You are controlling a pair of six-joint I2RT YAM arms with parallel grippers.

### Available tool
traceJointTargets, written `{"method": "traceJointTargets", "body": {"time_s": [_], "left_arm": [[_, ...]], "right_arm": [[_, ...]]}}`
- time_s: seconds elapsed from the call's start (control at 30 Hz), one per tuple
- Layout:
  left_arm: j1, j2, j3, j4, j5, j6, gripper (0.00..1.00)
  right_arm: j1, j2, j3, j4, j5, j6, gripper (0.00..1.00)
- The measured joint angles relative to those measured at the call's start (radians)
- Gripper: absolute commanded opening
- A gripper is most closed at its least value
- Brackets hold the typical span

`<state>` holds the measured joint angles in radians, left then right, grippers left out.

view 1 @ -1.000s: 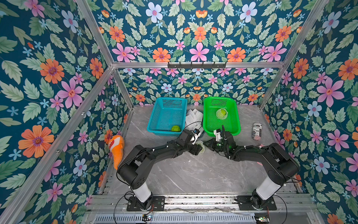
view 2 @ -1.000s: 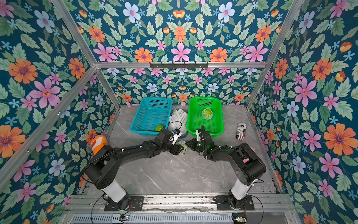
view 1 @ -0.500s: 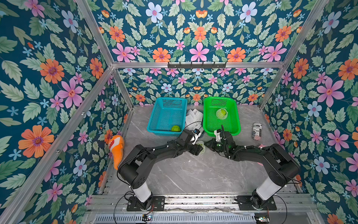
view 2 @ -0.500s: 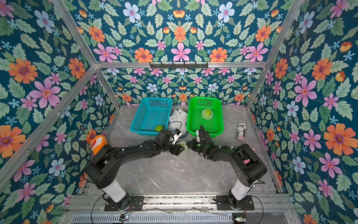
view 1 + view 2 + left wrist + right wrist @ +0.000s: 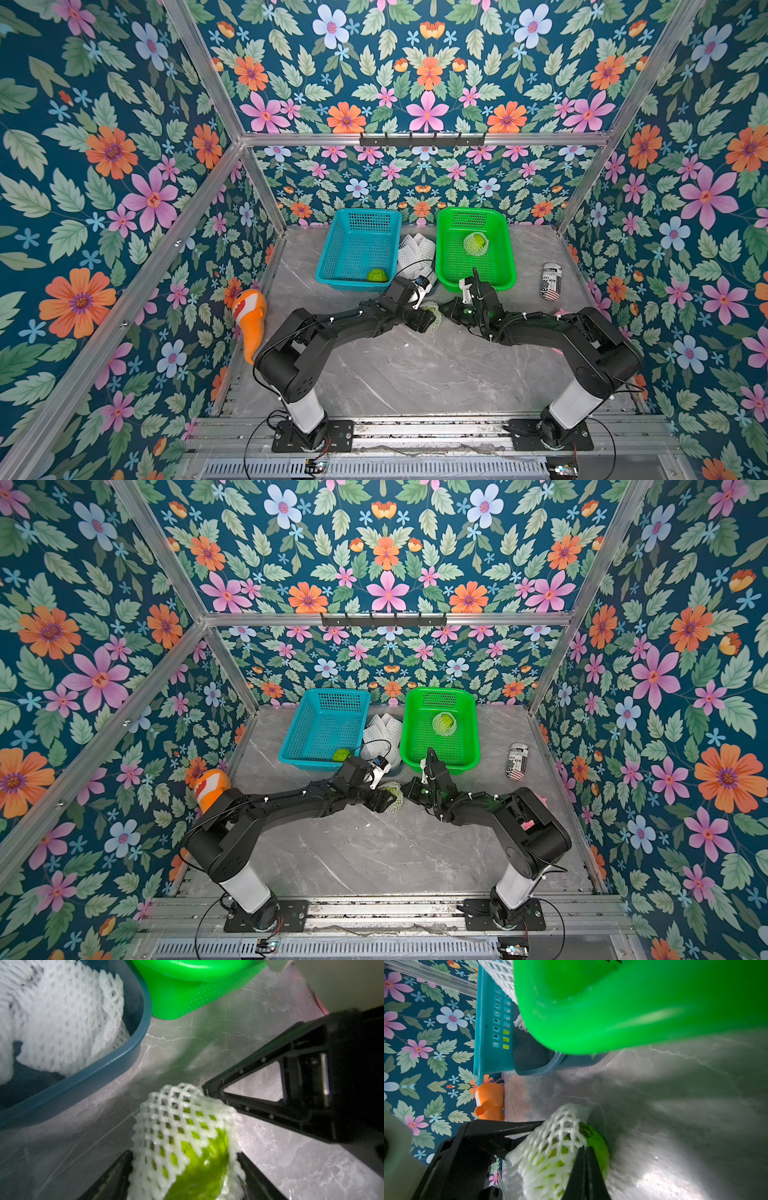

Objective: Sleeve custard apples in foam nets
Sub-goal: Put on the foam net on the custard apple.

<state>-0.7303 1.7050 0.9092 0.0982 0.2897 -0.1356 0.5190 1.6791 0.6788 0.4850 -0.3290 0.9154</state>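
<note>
Progress: one of three fruits is complete. The sleeved custard apple (image 5: 476,244) lies inside the green basket (image 5: 471,218), wrapped in its net. A bare custard apple (image 5: 377,275) waits in the blue basket (image 5: 368,220), which stands beside the green basket with the dark blue tray (image 5: 133,1047) of spare foam nets (image 5: 415,249) between them. The held custard apple (image 5: 199,1165) is in work just beside the green basket's front corner, on the tray side. Its foam net (image 5: 172,1118) covers most of the fruit and leaves part of the green skin exposed. Judged remaining: draw this net fully over, deposit the fruit, then sleeve the bare one. Both arms reach forward low over the tabletop (image 5: 415,374) from their bases and converge, forearms close to level, grippers tip to tip. The left gripper (image 5: 184,1153) has its jaws spread wide, one on each side of the netted fruit, clamping it. The right gripper (image 5: 585,1151) is fully closed, tips at the net's rim, apparently pinching it. Whether the fruit rests on the tabletop cannot be determined.
</note>
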Motion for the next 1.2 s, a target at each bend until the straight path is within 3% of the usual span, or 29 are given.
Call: {"method": "traceJointTargets", "body": {"time_s": [0.4, 0.77, 1.2], "left_arm": [[-0.001, -0.016, -0.031, 0.005, 0.018, -0.001, 0.73], [0.0, -0.02, -0.039, 0.003, 0.013, -0.015, 0.7], [0.003, -0.037, -0.062, -0.023, 0.001, -0.015, 0.69]], "right_arm": [[0.004, -0.077, 0.01, -0.097, -0.034, 0.005, 0.13], [0.003, -0.093, -0.027, -0.068, -0.06, 0.01, 0.32], [-0.019, -0.075, -0.057, -0.004, -0.06, 0.027, 0.22]]}}
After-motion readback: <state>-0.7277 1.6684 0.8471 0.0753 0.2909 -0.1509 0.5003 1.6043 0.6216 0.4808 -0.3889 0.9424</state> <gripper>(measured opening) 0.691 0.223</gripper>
